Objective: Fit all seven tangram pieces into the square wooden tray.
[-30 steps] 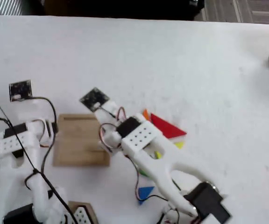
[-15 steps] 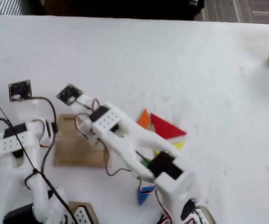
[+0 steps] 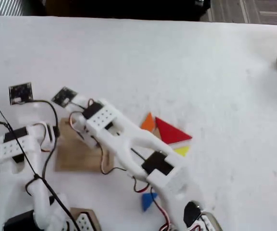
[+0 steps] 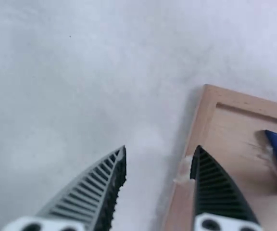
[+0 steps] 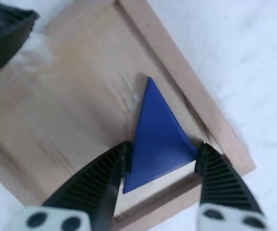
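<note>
Swinging away from the loose pieces over the last second, the right arm [image 3: 129, 142] had carried its wrist across to the tray [image 3: 71, 156]. The right gripper [image 5: 162, 153] was clamped on a blue triangle [image 5: 157, 130], one finger against each side of its wide end, the point facing away from the gripper. The triangle sat at a corner of the tray, just beside the rim; whether it lay flat on the floor or hung just above it was hard to judge. The left gripper [image 4: 158, 159] stood spread with nothing between its fingers, one tip over the tray's rim, the other over the white table [image 4: 81, 72]. Out on the table, well apart from the tray, lay a red triangle [image 3: 169, 131] with an orange piece [image 3: 148, 122] and a yellow piece [image 3: 182, 150] just beside it, and a second blue piece [image 3: 149, 200] nearer the arm's base.
</note>
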{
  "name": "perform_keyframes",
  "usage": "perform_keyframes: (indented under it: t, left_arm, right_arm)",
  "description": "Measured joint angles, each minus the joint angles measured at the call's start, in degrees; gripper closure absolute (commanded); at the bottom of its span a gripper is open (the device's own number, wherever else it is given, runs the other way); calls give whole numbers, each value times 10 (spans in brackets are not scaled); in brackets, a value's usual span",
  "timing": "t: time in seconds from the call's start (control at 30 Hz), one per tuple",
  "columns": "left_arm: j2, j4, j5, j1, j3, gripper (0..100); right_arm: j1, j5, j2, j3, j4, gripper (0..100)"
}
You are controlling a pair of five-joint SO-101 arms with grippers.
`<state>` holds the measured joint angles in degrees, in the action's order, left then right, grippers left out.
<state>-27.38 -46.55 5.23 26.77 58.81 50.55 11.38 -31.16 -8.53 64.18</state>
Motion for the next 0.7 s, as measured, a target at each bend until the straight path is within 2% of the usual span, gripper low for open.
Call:
perform_keyframes:
  t: [0.17, 0.27, 0.47, 0.7]
  left_arm:
    - [0, 0, 0, 0, 0, 774]
    - [0, 0, 0, 0, 0, 774]
    - [0, 0, 0, 0, 0, 774]
    - [0, 0, 0, 0, 0, 775]
  right_arm:
    - [0, 3, -1, -7, 11, 712]
    - [-1, 3, 3, -30, 55, 721]
    - [-16, 4, 95, -51, 164, 833]
    - [-93, 4, 217, -9, 224, 911]
